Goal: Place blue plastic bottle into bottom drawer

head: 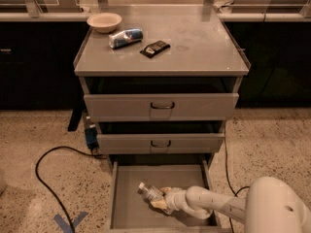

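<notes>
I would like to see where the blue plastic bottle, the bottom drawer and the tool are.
blue plastic bottle (148,191): camera view, on its clear body.
bottom drawer (129,213): camera view, on its bare floor.
tool (160,202): camera view, over the drawer at the bottle's base, between fingertips.

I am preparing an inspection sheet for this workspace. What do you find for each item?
Surface: grey cabinet top, holds three items.
Job's things: blue plastic bottle inside the open bottom drawer, cap pointing upper left.
Clutter: bowl, can on its side, dark packet, all on the cabinet top.
Grippers: claw inside the bottom drawer, shut on the bottle's base end.
Cables: black cable loops on the floor, left of the cabinet.
Surroundings: speckled floor, blue tape mark.
</notes>
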`<state>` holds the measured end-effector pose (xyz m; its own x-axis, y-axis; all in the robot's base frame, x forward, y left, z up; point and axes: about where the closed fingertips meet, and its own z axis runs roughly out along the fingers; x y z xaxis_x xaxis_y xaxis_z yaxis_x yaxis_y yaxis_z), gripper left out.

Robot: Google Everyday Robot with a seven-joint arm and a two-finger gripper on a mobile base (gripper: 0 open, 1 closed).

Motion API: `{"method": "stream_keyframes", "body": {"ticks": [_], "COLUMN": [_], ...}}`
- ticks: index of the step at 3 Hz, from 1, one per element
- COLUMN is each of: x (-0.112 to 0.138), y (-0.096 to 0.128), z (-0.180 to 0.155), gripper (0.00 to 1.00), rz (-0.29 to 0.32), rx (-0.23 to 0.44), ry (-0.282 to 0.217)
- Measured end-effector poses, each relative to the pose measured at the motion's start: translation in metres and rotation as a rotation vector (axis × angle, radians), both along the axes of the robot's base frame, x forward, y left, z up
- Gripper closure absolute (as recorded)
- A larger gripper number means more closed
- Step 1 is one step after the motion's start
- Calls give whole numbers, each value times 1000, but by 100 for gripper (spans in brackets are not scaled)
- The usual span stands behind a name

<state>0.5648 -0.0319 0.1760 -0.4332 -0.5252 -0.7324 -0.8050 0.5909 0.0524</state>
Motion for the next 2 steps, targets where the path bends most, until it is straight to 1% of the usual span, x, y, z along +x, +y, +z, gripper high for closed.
{"method": "stream_keyframes", "body": {"ticks": [1, 2], "x": [-3, -3], "y": [-5, -7], "z": [-59, -62], "gripper": [100, 100], "rz": [-47, -54], "rx": [-20, -24], "ry": [99, 109]}}
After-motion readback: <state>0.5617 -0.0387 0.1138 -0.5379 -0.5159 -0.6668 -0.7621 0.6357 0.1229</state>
